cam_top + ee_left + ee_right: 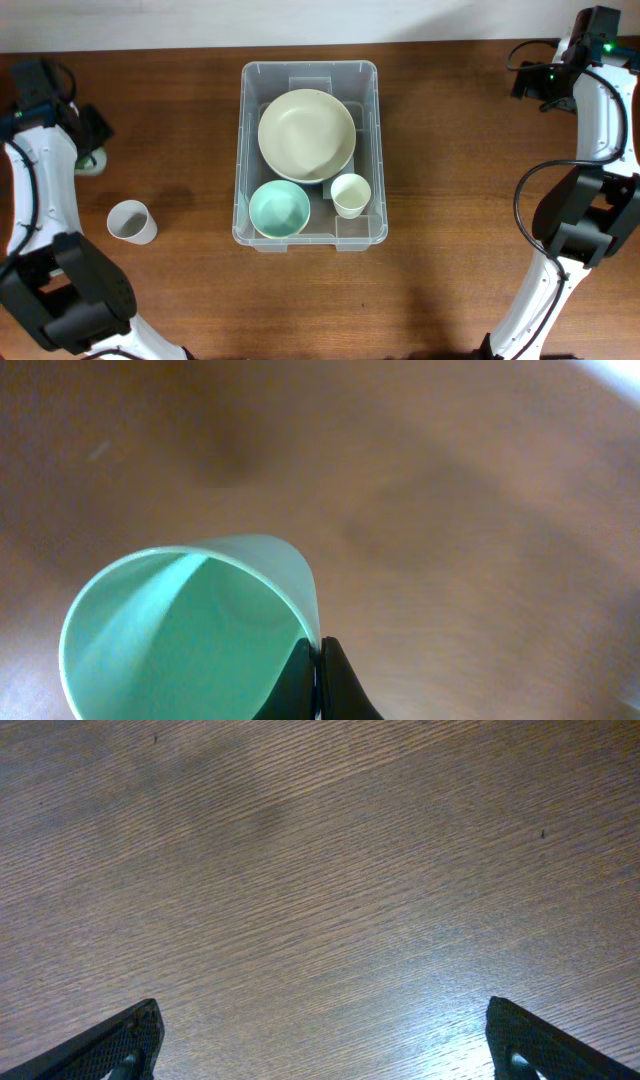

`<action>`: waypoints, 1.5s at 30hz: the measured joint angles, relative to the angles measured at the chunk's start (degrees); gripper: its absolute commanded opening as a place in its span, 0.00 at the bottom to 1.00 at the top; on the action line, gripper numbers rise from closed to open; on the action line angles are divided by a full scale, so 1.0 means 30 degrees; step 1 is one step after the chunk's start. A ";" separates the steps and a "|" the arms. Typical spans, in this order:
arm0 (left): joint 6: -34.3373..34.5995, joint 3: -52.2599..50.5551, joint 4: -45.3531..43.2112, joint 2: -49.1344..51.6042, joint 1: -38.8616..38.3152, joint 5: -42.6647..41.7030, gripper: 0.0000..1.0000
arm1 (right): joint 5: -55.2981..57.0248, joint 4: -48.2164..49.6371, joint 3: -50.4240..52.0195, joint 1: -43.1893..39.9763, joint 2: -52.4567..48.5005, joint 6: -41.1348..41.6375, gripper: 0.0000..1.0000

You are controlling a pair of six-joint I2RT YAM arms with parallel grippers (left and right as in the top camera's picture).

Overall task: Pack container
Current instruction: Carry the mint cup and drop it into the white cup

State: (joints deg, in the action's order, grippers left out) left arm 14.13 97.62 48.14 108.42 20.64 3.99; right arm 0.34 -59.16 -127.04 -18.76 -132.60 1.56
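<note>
The container [310,68] is a large grey bin at the table's middle. It holds a large cream bowl [306,135], a teal bowl [279,208] and a small cream cup [350,194]. My left gripper [320,660] is shut on the rim of a pale green cup [190,630], one finger inside and one outside. In the overhead view this gripper [88,148] and the green cup [92,162] are at the far left. My right gripper [320,1030] is open and empty over bare wood; in the overhead view it [535,82] is at the far right back.
A pale grey cup [131,221] stands on the table at the left, in front of my left gripper. The table is brown wood [460,200]. Both arms reach in from the front edge.
</note>
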 measured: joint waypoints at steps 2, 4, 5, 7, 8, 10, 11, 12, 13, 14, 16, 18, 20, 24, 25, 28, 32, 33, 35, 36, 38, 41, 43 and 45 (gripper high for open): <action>-0.0787 0.0714 0.0007 -0.0350 -0.0699 -0.1246 0.01 | 0.0000 0.0007 0.0000 0.0000 0.0000 0.0000 0.98; -0.1785 0.1253 -0.0015 -0.0852 -0.1894 -0.2805 0.01 | 0.0000 0.0000 0.0000 0.0000 0.0000 -0.0007 0.99; -0.2266 0.1348 -0.0007 -0.1056 -0.2477 -0.3548 0.01 | 0.0000 0.0007 0.0000 0.0000 0.0000 0.0000 0.99; -0.3432 0.1399 0.0015 -0.1479 -0.3876 -0.5144 0.00 | 0.0000 0.0007 0.0000 0.0000 0.0000 0.0000 0.99; -0.4029 0.1399 0.0095 -0.1625 -0.4648 -0.5931 0.01 | 0.0000 0.0000 0.0000 0.0000 0.0000 0.0000 0.99; -0.5268 0.1399 0.0335 -0.1792 -0.6273 -0.7380 0.00 | 0.0000 0.0000 0.0000 0.0000 0.0000 -0.0007 0.99; -0.5952 0.1399 0.0590 -0.1843 -0.7220 -0.8080 0.01 | 0.0000 0.0007 0.0000 0.0000 0.0000 0.0000 0.99; -0.6433 0.1399 0.0729 -0.1865 -0.7949 -0.8466 0.01 | 0.0007 0.0007 0.0000 0.0000 0.0000 -0.0007 0.99; -0.7016 0.1392 0.0882 -0.1880 -0.8808 -0.8874 0.01 | 0.0000 0.0007 0.0000 0.0000 0.0000 0.0000 0.99; -0.7519 0.1399 0.0991 -0.1894 -0.9653 -0.9143 0.01 | 0.0000 0.0000 0.0000 0.0000 0.0000 -0.0007 0.99; -0.8429 0.1399 0.1115 -0.1894 -1.1285 -0.9537 0.01 | 0.0000 0.0000 0.0000 0.0000 0.0000 0.0007 0.99; -0.9063 0.1399 0.1173 -0.1894 -1.2713 -0.9559 0.00 | 0.0000 0.0000 0.0000 0.0000 0.0000 0.0007 0.99; -0.9508 0.1399 0.1217 -0.1894 -1.4032 -0.9231 0.01 | 0.0000 0.0000 0.0000 0.0000 0.0000 0.0000 0.99; -0.9974 0.1392 0.1479 -0.1931 -1.6160 -0.8094 0.01 | 0.0000 0.0000 0.0000 0.0000 0.0000 -0.0007 0.99; -1.0025 0.1392 0.1523 -0.1938 -1.6531 -0.7927 0.01 | 0.0000 0.0000 0.0000 0.0000 0.0000 -0.0007 0.99; -1.0193 0.1392 0.1872 -0.1982 -1.7609 -0.7424 0.01 | 0.0000 0.0000 0.0000 0.0000 0.0000 0.0007 0.99; -1.0287 0.1370 0.2499 -0.1989 -1.8360 -0.6790 0.00 | 0.0000 0.0000 0.0000 0.0000 0.0000 0.0000 0.99; -1.0287 0.1333 0.2543 -0.1996 -1.8418 -0.6696 0.01 | 0.0000 0.0000 0.0000 0.0000 0.0000 0.0000 0.99; -1.0287 0.1151 0.2696 -0.2033 -1.8476 -0.6586 0.00 | 0.0000 0.0007 0.0000 0.0000 0.0000 0.0007 0.99; -1.0287 0.1013 0.2761 -0.2040 -1.8491 -0.6521 0.00 | 0.0000 0.0000 0.0000 0.0000 0.0000 0.0000 0.99; -1.0287 0.0743 0.2892 -0.2040 -1.8506 -0.6484 0.01 | 0.0000 0.0000 0.0000 0.0000 0.0000 -0.0007 0.99; -1.0287 0.0372 0.2980 -0.2040 -1.8506 -0.6419 0.01 | 0.0000 0.0000 0.0000 0.0000 0.0000 0.0000 0.99; -1.0287 0.0189 0.3009 -0.2040 -1.8506 -0.6360 0.01 | 0.0000 0.0000 0.0000 0.0000 0.0000 0.0000 0.99; -1.0273 -0.0022 0.3045 -0.2040 -1.8506 -0.6302 0.01 | 0.0000 0.0000 0.0000 0.0000 0.0000 0.0000 0.99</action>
State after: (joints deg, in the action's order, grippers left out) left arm -16.69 97.56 57.28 102.30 -34.87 -14.92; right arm 0.34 -59.16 -127.04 -18.76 -132.60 1.56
